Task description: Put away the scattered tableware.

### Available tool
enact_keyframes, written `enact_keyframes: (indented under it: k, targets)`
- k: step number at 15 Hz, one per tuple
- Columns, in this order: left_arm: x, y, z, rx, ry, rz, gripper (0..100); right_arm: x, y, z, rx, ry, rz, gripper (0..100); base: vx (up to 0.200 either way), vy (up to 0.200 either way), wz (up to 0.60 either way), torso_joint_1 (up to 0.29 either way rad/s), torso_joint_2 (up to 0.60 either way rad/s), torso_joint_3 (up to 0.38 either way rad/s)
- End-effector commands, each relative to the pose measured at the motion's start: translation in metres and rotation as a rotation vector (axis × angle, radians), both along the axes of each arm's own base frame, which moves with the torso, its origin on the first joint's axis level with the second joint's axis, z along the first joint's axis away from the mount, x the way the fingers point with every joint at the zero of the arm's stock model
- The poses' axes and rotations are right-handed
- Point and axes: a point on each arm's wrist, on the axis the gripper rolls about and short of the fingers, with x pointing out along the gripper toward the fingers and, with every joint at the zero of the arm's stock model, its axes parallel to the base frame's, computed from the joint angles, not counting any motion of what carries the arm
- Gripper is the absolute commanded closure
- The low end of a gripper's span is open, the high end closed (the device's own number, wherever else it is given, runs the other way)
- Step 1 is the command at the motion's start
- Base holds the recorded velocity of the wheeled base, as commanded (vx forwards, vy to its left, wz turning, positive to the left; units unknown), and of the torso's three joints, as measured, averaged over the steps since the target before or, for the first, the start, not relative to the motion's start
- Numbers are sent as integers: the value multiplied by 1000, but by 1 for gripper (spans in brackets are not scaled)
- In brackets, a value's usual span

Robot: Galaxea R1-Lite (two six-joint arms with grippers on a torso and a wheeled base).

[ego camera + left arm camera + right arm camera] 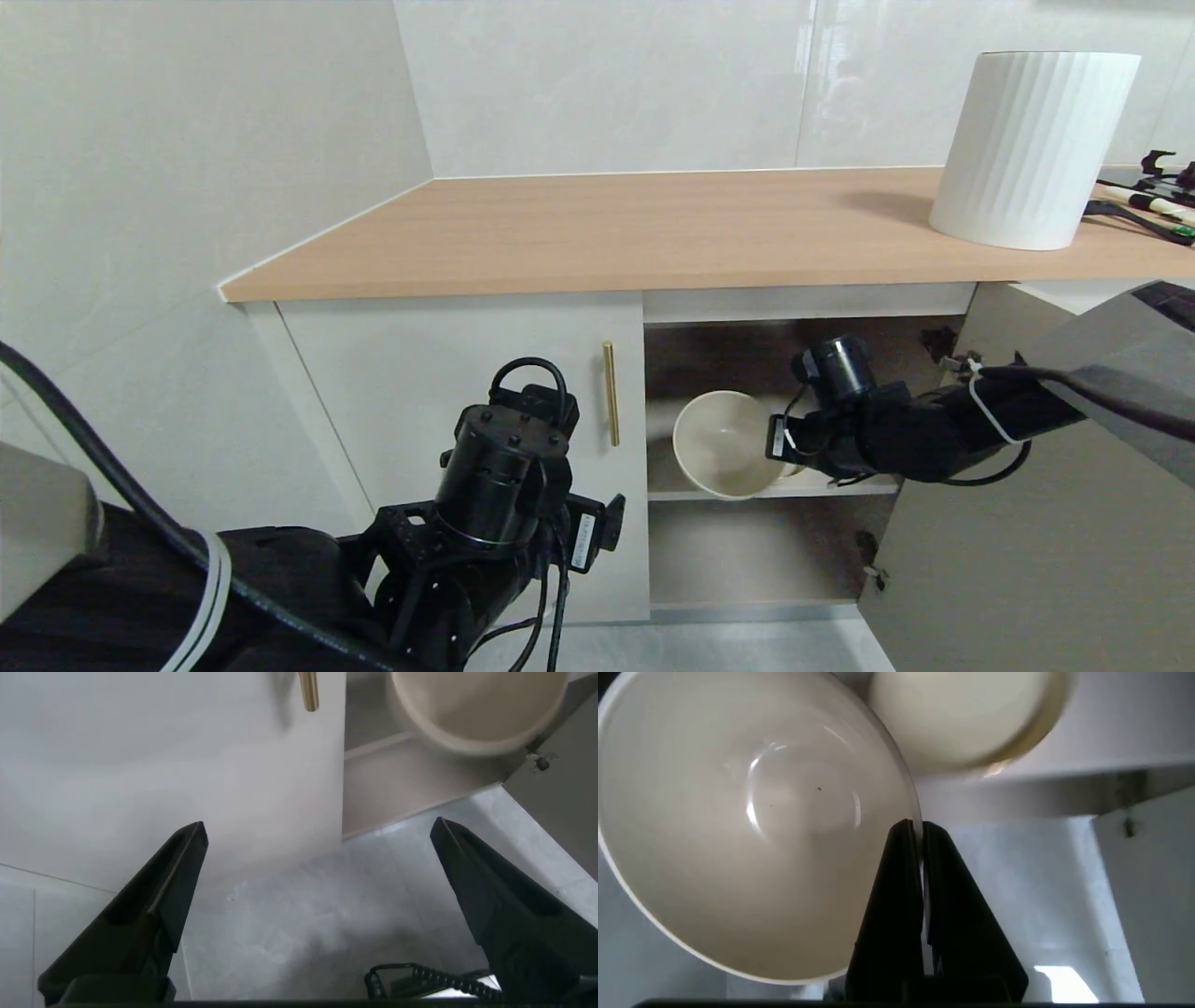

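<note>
Fingers (898, 905) of the right gripper (922, 835) are clenched on the rim of a cream bowl (766, 821), one finger inside the rim and one outside. In the head view the right arm comes in from the right edge of the frame, level and stretched into the open half of the cabinet, and holds the bowl (724, 457) at the centre of the frame. The bowl is tipped on its side just above the middle shelf (840, 488). I cannot tell whether its lower rim touches the shelf. A second pale dish (966, 714) sits behind it, mostly hidden by the wrist in the head view.

The left arm is folded low at the lower centre of the frame, in front of the closed door (420, 401) with its brass handle (610, 392). The left gripper (318, 829) points down at the grey floor, its fingers (159, 905) spread wide with nothing between them.

On the worktop (607, 233), at the upper right, stands a white ribbed cylinder (1032, 149). Beside it dark utensils (1153, 201) are cut off by the frame edge and hard to make out.
</note>
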Motion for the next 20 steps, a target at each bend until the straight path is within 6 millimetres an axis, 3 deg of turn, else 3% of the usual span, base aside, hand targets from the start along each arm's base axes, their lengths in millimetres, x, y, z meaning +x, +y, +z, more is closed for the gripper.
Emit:
enact_keyframes:
  k: [1,5,10,20]
  targets:
    - [0,0,-1,2,2,0,0,17,-7,-19,-18,17,-46,100,0,0,0,0,0,0]
    - [0,0,0,1,1,0,0,46,-24,-29,2,-9,-141,100,0,0,0,0,0,0]
    - [1,-1,-3,5,7,1,0,66,-41,-40,4,-19,-199,100,0,0,0,0,0,0]
    - [1,-1,-4,7,9,1,0,69,-42,-49,-14,-12,-215,100,0,0,0,0,0,0]
